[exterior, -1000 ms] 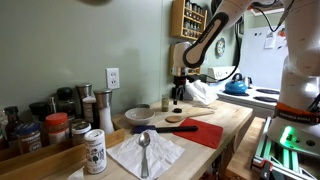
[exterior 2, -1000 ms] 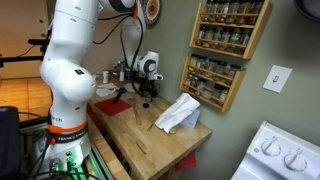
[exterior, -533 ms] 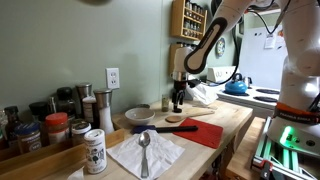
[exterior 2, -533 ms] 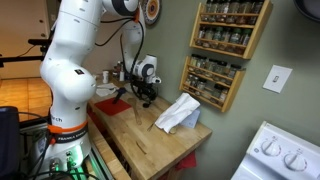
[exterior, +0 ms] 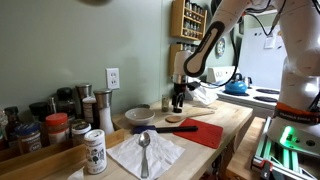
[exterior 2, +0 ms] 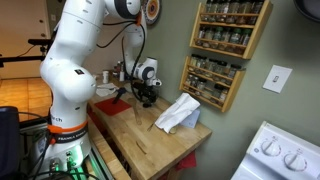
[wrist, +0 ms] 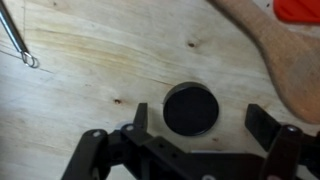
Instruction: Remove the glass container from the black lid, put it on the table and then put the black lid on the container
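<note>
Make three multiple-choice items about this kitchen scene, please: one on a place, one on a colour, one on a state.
1. Where does the black lid show in the wrist view?
A) on a white napkin
B) between the fingers of the tool
C) on a spice rack

2. What colour is the mat next to the wooden utensil?
A) red
B) blue
C) green

3. What is the state of the tool?
A) shut on the lid
B) shut on a spoon
C) open

Answers:
1 B: the lid lies between the two fingers, with the bare wood of the table around it.
2 A: the corner of the mat is plainly red.
3 C: the fingers stand wide apart, with a gap to the lid on each side.
</note>
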`<state>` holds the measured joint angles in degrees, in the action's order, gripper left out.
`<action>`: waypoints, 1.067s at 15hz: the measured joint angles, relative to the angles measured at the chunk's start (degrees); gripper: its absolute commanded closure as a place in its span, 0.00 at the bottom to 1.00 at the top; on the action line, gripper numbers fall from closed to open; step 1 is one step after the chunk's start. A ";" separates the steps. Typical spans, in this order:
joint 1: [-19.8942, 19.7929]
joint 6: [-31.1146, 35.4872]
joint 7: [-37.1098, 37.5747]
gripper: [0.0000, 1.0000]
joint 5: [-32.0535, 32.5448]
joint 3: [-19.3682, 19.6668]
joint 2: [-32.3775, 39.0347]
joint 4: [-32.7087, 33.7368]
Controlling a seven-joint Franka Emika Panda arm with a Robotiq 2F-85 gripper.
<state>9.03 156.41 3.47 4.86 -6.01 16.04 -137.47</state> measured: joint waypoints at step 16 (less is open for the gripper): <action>-0.03 0.07 0.00 0.52 0.04 0.96 1.50 1.24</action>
<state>9.00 156.48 3.47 4.90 -5.05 17.54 -136.23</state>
